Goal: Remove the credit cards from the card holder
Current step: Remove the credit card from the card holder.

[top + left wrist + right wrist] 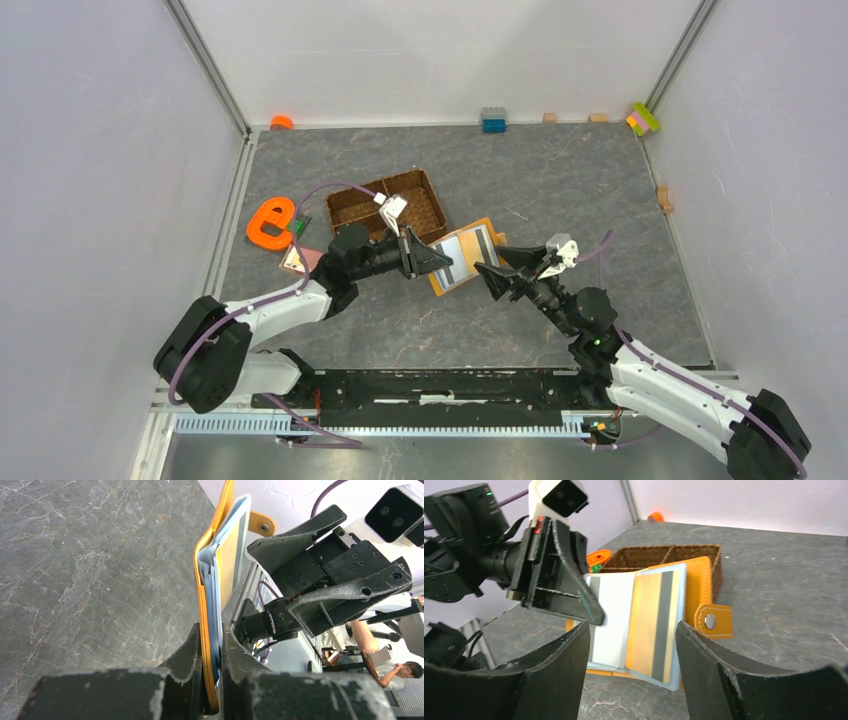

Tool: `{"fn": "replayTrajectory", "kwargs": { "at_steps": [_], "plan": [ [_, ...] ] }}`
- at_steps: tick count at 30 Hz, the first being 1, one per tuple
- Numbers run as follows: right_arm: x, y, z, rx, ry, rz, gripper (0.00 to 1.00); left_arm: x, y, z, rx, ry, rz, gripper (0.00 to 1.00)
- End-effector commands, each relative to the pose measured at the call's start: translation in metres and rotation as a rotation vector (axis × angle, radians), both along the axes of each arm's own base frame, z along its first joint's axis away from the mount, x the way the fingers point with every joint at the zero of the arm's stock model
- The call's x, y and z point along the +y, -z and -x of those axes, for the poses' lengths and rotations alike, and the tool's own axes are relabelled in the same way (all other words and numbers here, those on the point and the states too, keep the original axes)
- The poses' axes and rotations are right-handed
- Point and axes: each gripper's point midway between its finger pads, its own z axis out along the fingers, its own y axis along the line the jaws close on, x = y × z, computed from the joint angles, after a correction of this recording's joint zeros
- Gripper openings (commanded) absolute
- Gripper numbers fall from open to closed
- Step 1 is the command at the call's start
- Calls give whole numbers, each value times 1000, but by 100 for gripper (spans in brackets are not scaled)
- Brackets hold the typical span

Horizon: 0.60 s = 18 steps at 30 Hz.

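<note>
— Where's the card holder (702, 582)?
— My left gripper (212, 680) clamps its edge and holds it open, cards (655, 622) in their slots. The right gripper (631, 630) faces them, spread and empty. Next I'd pinch one card's edge and pull.

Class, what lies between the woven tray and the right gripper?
The open card holder, clamped by the left gripper, as the top view shows.

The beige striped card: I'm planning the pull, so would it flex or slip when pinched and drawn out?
Probably stiff: the beige striped card lies flat and straight-edged in its sleeve. Its glossy face may slip when pinched. The card holder looks floppier, its cover curving, so it may tug along, though the left fingers clamp its edge.
</note>
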Motion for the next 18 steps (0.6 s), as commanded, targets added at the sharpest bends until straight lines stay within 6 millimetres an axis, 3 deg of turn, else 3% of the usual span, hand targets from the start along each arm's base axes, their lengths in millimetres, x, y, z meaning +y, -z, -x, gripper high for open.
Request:
{"fn": "replayTrajectory", "kwargs": {
  "at_steps": [1, 5, 8, 11, 14, 18],
  "plan": [
    [-23, -1, -15, 4, 144, 0, 68, 2, -31, 4, -72, 21, 78, 2],
    [-31, 4, -22, 31, 206, 33, 61, 5, -33, 4, -78, 12, 82, 2],
    [-36, 8, -26, 47, 241, 39, 48, 7, -34, 3, -82, 2, 83, 2],
    [-40, 11, -28, 58, 264, 40, 41, 9, -33, 1, -84, -12, 83, 2],
    [-44, 12, -30, 68, 290, 34, 41, 12, -34, 1, -86, -20, 85, 2],
    [-44, 15, -32, 82, 296, 47, 56, 13, -35, 1, -90, -25, 89, 2]
  ]
}}
